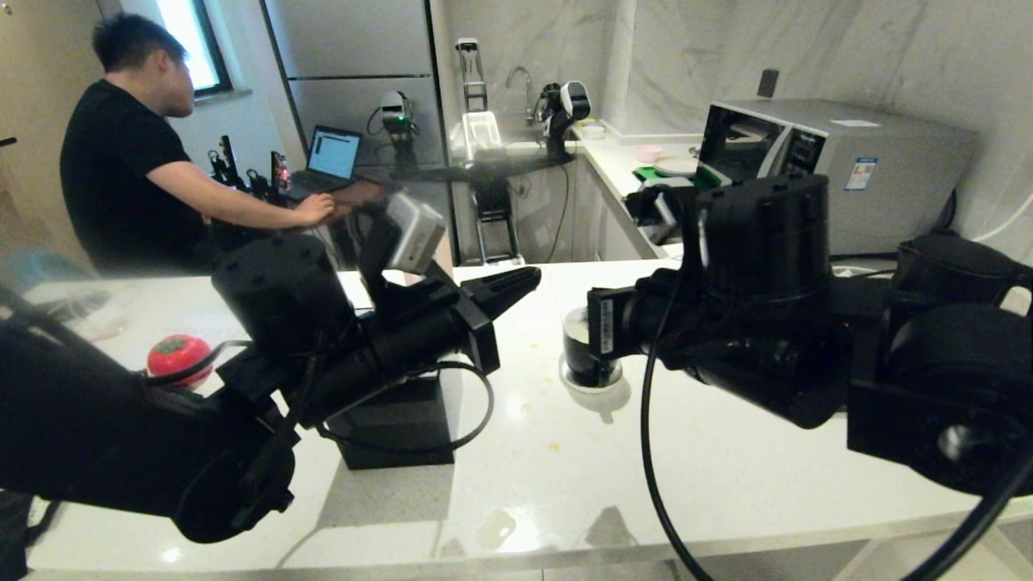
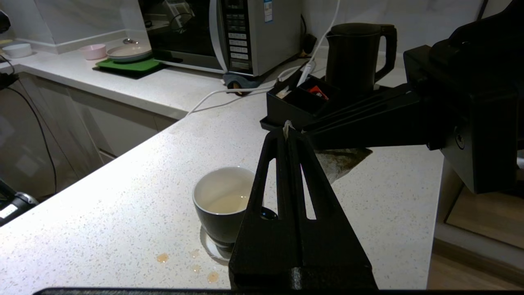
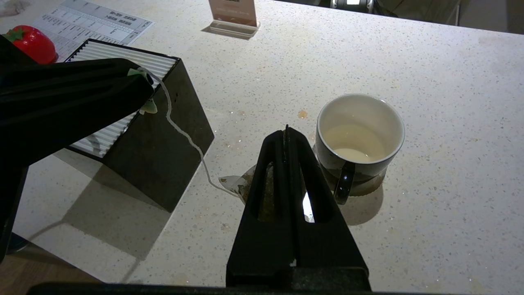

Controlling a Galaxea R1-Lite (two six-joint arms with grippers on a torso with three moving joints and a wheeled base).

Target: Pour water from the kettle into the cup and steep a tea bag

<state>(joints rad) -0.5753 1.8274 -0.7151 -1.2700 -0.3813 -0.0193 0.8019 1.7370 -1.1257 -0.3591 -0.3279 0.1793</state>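
Left hand (image 3: 139, 88) was clamped on the tag of the grey-green tea bag (image 3: 241, 184); closed right hand (image 3: 286, 133) pinched the pouch. Both hovered beside the glossy black, white-lined cup (image 3: 360, 135) on the speckled white surface (image 3: 450, 184)

On the counter (image 2: 123, 196) I count one cup (image 2: 223, 205), one kettle (image 2: 354, 55), one tea bag (image 2: 339, 162), two black boxes (image 2: 299, 104) (image 3: 155, 123), one microwave (image 2: 245, 37), one red strawberry-shaped toy (image 3: 35, 43) and one person (image 1: 129, 161) beyond the far edge.

No legible text, printed sheet (image 3: 88, 21), microwave (image 2: 245, 37) buttons and sticker (image 1: 861, 173) too small to read
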